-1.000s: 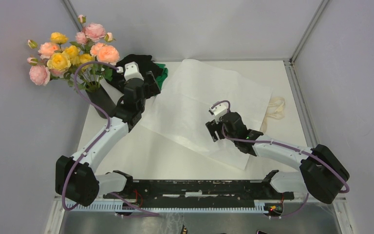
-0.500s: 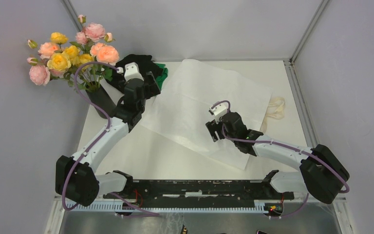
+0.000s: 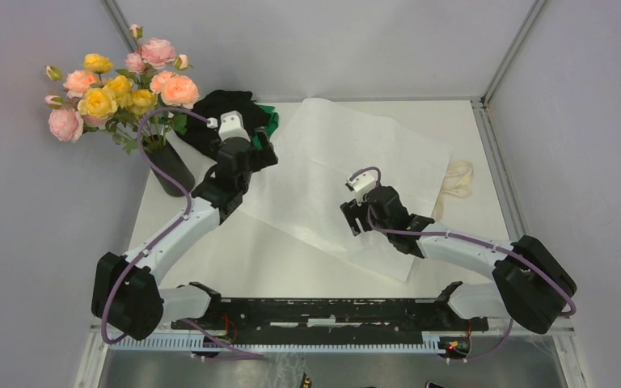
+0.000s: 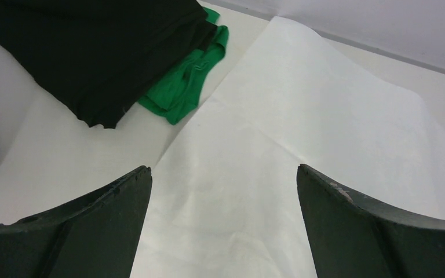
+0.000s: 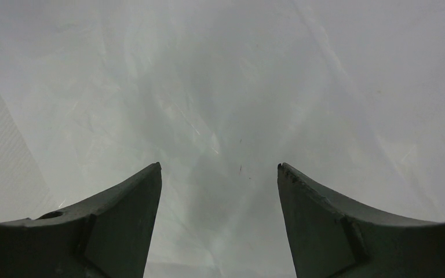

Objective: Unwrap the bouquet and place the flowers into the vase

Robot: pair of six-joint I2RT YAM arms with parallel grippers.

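The flowers (image 3: pixel 121 85), pink, peach and yellow roses, stand upright in the black vase (image 3: pixel 170 167) at the far left. The bouquet's white paper sheet (image 3: pixel 348 158) lies spread flat across the middle of the table, and its cream lace ribbon (image 3: pixel 458 179) lies off the sheet's right edge. My left gripper (image 3: pixel 264 150) is open over the sheet's left edge, right of the vase. In the left wrist view it (image 4: pixel 223 171) holds nothing, with only paper (image 4: pixel 301 133) beneath. My right gripper (image 3: pixel 357 218) hovers open and empty (image 5: pixel 218 167) over the sheet's near part (image 5: pixel 226 87).
A black-and-green cloth heap (image 3: pixel 220 107) lies at the back between the vase and the paper, also in the left wrist view as a cloth heap (image 4: pixel 121 52). Grey walls close the table on three sides.
My left arm has moved slightly right, and its open gripper now hangs over the paper's left edge. The flowers, vase and right arm have not moved.
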